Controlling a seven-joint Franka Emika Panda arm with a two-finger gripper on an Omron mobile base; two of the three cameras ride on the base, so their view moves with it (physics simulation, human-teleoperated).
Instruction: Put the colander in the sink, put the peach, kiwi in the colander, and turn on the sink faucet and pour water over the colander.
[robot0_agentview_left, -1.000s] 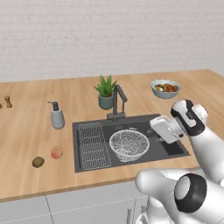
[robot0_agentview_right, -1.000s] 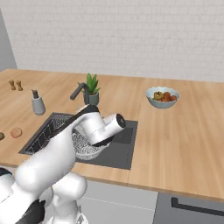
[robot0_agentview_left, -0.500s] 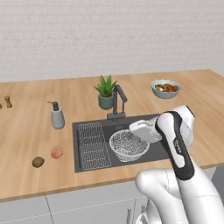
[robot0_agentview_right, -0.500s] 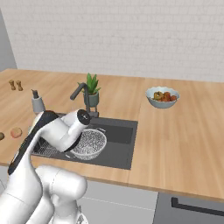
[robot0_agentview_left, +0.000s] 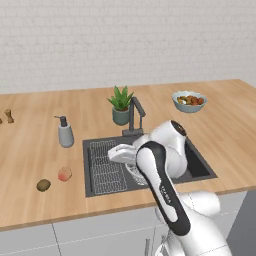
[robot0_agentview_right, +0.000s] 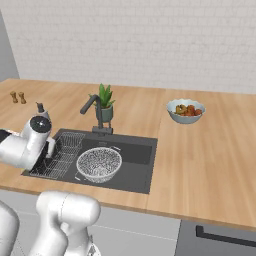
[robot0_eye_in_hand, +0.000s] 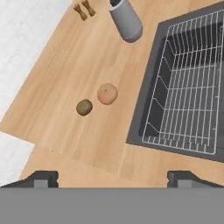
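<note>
The pincer (robot0_agentview_left: 116, 154) hung over the rack side of the sink (robot0_agentview_left: 200, 165) in the left base view, reaching left toward the fruit; I could not tell its jaws from there. The peach (robot0_agentview_left: 64, 173) and kiwi (robot0_agentview_left: 43, 185) lay on the worktop (robot0_agentview_left: 30, 150) left of the basin, peach nearer the pincer.

From the right base view the colander (robot0_agentview_right: 99, 163) sat in the sink, with no fruit in it.

In the hand view the two tips stood wide apart, holding nothing. The peach (robot0_eye_in_hand: 107, 93) and kiwi (robot0_eye_in_hand: 84, 106) lay ahead, left of centre, just beside each other, the kiwi's long axis slanting.
</note>
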